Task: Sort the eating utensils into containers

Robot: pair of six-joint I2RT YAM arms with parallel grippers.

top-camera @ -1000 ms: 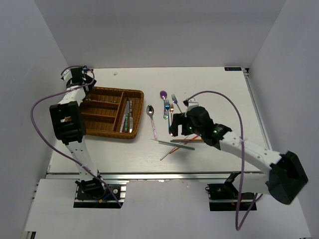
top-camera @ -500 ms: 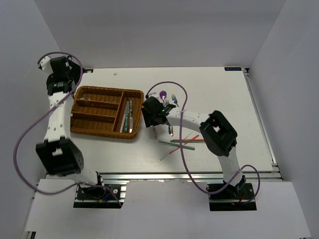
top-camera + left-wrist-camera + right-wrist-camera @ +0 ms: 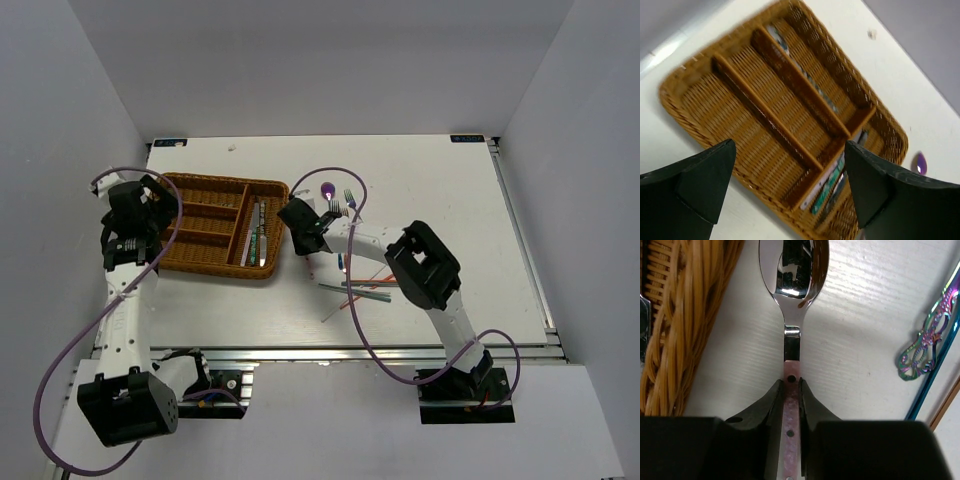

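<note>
Right gripper (image 3: 791,386) clamped on pink-handled spoon (image 3: 792,270) just beside wicker tray (image 3: 687,315), left gripper (image 3: 790,175) spread apart above tray

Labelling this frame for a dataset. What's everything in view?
Tray: one, brown wicker, table's left.
Cutlery: several, mixed, tray's right sections.
Pink-handled spoon: one, silver bowl, beside tray's right rim.
Purple spoon: one, beyond it.
Forks: at least two, one iridescent-handled, right of the spoons.
Chopsticks: several, orange, grey, green, table centre.
Table: one, white.
Left gripper: black, open, over tray's left end.
Right gripper: black, shut on pink-handled spoon.
</note>
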